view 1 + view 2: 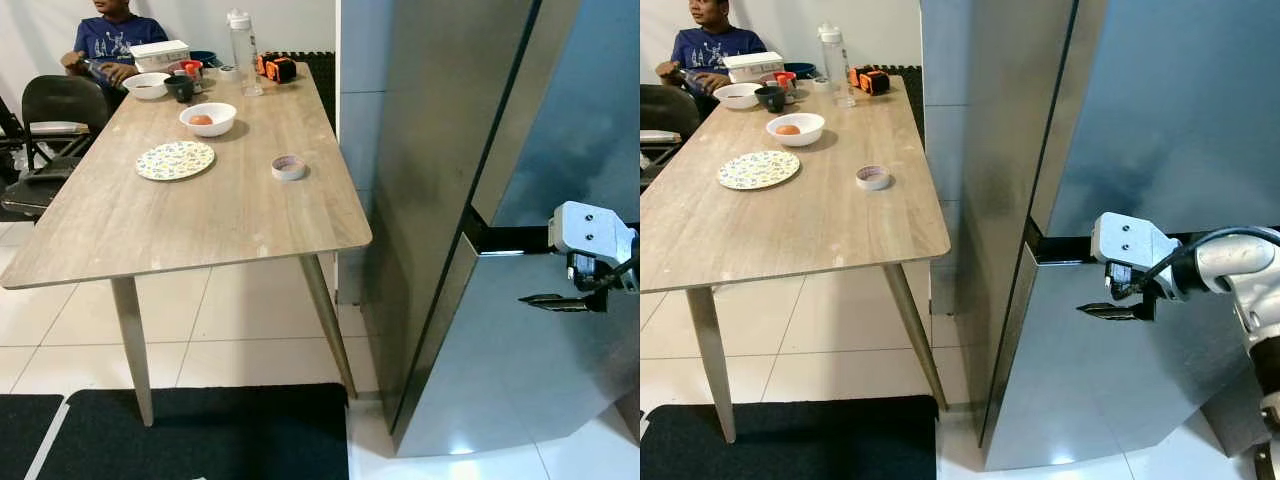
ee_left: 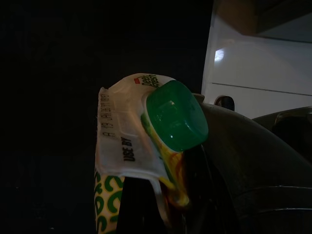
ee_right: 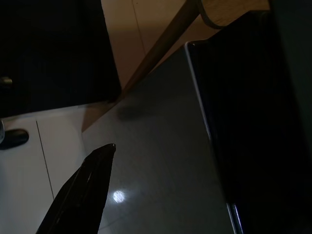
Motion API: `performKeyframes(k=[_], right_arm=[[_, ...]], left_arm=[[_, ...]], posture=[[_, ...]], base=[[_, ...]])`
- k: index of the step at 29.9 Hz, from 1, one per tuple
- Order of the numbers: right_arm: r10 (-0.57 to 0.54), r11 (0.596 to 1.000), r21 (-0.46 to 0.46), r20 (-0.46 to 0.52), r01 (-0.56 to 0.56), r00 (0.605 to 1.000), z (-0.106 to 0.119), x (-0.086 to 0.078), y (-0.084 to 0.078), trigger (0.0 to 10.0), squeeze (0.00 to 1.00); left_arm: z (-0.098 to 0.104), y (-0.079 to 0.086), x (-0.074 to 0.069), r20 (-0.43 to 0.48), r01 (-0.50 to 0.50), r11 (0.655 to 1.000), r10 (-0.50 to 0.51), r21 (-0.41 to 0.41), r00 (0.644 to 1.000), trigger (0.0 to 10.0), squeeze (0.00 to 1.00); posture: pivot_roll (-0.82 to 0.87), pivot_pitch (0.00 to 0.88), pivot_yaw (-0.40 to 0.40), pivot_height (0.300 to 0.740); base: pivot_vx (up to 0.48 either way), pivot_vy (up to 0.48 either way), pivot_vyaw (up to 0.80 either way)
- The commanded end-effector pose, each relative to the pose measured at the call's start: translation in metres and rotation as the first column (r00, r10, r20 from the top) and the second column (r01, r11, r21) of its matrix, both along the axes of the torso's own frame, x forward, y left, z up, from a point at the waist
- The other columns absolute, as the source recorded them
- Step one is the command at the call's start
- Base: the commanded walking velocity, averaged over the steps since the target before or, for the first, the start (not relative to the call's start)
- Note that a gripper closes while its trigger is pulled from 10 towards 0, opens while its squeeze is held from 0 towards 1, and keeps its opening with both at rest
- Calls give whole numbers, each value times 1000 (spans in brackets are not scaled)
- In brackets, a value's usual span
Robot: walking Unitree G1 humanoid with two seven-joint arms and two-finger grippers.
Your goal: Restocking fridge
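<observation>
A steel fridge (image 1: pixel 1120 150) stands on my right, with a dark gap (image 1: pixel 1065 250) between its upper door and lower door (image 1: pixel 1100 400). My right gripper (image 1: pixel 1110 311) hovers just in front of the lower door, a little below that gap and pointing toward the door's left edge. In the dark left wrist view, a white and green carton (image 2: pixel 124 151) with a round green cap (image 2: pixel 175 117) sits tilted in my left gripper (image 2: pixel 161 209), which is shut on it.
A long wooden table (image 1: pixel 200 230) stands left of the fridge, bearing a patterned plate (image 1: pixel 175 160), a white bowl (image 1: pixel 208 118), a roll of tape (image 1: pixel 288 167) and a clear bottle (image 1: pixel 243 50). A person (image 1: pixel 112 40) sits at its far end. A black mat (image 1: pixel 200 430) covers the near floor.
</observation>
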State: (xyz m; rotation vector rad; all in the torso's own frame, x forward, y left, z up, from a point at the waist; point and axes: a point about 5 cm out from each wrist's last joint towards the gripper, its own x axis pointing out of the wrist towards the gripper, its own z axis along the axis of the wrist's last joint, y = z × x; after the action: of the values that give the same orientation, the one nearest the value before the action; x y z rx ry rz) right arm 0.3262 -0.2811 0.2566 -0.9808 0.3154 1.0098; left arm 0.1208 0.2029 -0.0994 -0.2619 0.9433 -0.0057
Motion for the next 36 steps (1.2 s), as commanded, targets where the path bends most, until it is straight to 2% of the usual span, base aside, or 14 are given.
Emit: performKeyframes(k=[1, 13, 16, 20, 24, 36], right_arm=[[75, 995, -66, -94, -81, 993, -13, 3, 14, 10000, 0], [113, 990, -73, -126, -123, 986, -6, 3, 17, 10000, 0], [175, 984, 21, -117, -174, 977, 10, -1, 20, 10000, 0], [198, 980, 50, -116, -193, 973, 15, -3, 21, 10000, 0], [276, 957, 120, -100, -264, 956, 32, -15, 23, 10000, 0], [293, 952, 126, -114, -278, 949, 36, -26, 20, 10000, 0]], left_arm=[[-5, -13, -9, -35, 30, 999, -32, -44, 999, 10000, 0], [-5, -12, -9, -35, 27, 999, -28, -41, 999, 10000, 0], [-5, -13, -10, -37, 27, 999, -28, -42, 999, 10000, 0], [-5, -13, -10, -37, 27, 999, -28, -42, 999, 10000, 0], [-5, -13, -10, -40, 30, 999, -31, -40, 999, 10000, 0], [-5, -12, -10, -39, 32, 999, -33, -39, 999, 10000, 0]], posture=[[-97, 96, -30, 740], [-97, 96, -30, 740], [-93, 98, -33, 740], [-93, 98, -33, 740], [-97, 94, -33, 740], [-101, 95, -31, 740]], base=[[0, 0, 0], [0, 0, 0], [0, 0, 0], [0, 0, 0], [0, 0, 0], [0, 0, 0]])
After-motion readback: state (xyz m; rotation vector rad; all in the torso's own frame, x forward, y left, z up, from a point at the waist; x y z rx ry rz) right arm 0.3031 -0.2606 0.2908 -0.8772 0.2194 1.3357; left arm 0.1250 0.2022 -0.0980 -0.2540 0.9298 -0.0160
